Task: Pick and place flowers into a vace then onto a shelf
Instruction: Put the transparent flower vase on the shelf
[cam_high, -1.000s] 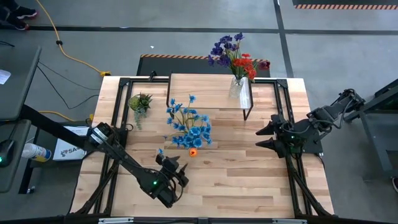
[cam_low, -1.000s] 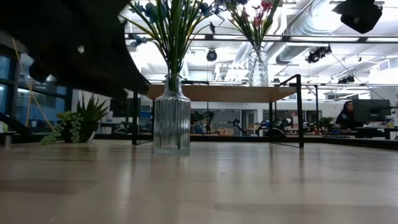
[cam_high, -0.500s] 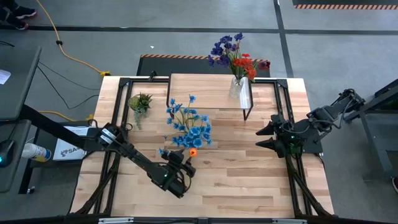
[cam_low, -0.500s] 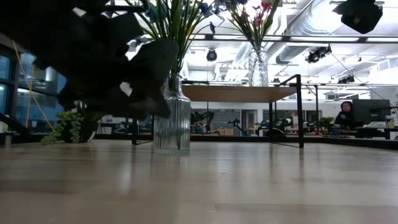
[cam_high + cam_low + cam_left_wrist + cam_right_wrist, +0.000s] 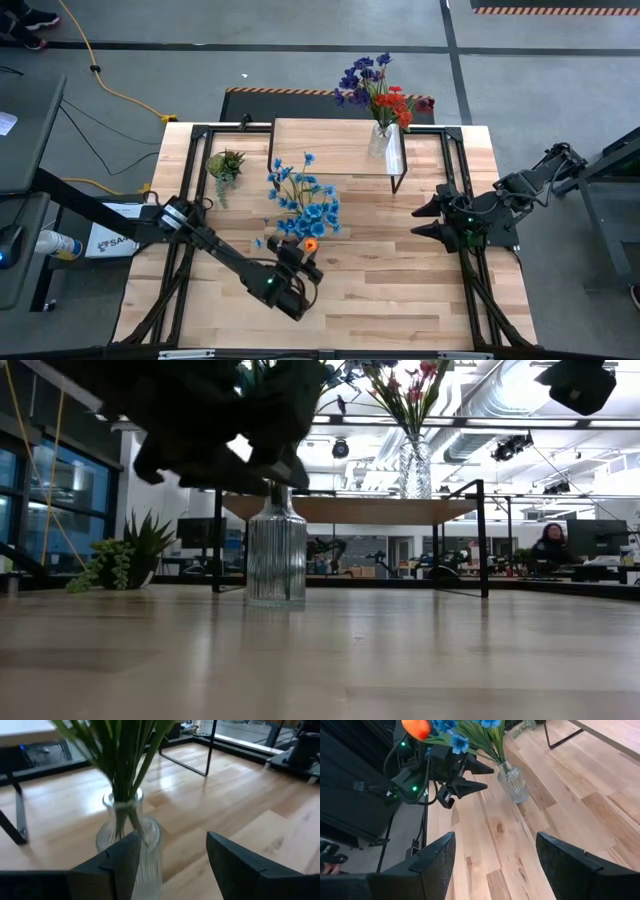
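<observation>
Blue flowers (image 5: 303, 204) sitting in a ribbed glass vase (image 5: 276, 550) mid-table, red and purple bunch (image 5: 381, 92) already up on the shelf (image 5: 335, 146).

Left gripper (image 5: 305, 264) is hovering just beside the vase, fingers spread, gripping nothing. Right gripper (image 5: 422, 220) is waiting open near the table's right side.

Bright overhead light, backlit low view, blurred stems (image 5: 120, 755)

Two matte black jointed arms; left arm (image 5: 215, 250) with small green lights; right arm (image 5: 500, 205) carries black cables; wedge-shaped black fingers (image 5: 120, 862).
</observation>
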`<state>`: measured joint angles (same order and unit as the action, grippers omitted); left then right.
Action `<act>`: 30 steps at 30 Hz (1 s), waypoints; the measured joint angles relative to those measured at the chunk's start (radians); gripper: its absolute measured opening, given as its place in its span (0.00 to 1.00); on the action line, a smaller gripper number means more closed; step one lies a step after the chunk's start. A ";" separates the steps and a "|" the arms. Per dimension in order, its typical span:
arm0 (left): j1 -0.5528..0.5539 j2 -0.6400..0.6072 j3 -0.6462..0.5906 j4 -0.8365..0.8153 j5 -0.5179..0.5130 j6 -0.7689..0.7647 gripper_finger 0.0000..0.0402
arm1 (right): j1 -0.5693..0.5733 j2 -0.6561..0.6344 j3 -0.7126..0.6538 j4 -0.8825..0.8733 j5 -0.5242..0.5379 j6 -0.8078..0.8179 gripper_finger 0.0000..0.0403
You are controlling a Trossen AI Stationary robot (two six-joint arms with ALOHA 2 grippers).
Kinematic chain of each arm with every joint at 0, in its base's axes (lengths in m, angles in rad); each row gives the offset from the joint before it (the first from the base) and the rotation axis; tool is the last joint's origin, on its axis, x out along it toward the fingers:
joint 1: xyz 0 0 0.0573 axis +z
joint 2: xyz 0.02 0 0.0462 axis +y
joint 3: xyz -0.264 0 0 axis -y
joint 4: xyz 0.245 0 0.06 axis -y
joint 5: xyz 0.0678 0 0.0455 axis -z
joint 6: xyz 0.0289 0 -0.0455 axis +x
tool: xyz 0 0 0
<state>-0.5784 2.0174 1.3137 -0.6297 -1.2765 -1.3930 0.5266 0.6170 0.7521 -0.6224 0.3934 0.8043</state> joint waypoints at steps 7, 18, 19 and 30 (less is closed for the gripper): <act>0.035 0.000 0.028 -0.004 -0.014 0.106 0.63 | 0.000 0.000 0.000 0.000 -0.002 0.000 0.66; 0.041 0.000 0.028 -0.050 0.002 0.038 0.63 | 0.000 0.000 0.000 0.003 -0.019 0.000 0.66; 0.036 0.000 0.029 -0.052 0.013 0.025 0.63 | 0.000 0.000 0.000 0.003 -0.021 0.000 0.66; 0.009 -0.001 0.096 -0.200 0.032 0.049 0.63 | 0.000 0.000 0.000 0.003 -0.018 0.000 0.66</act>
<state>-0.5694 2.0167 1.4095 -0.8293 -1.2447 -1.3435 0.5266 0.6167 0.7521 -0.6197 0.3752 0.8039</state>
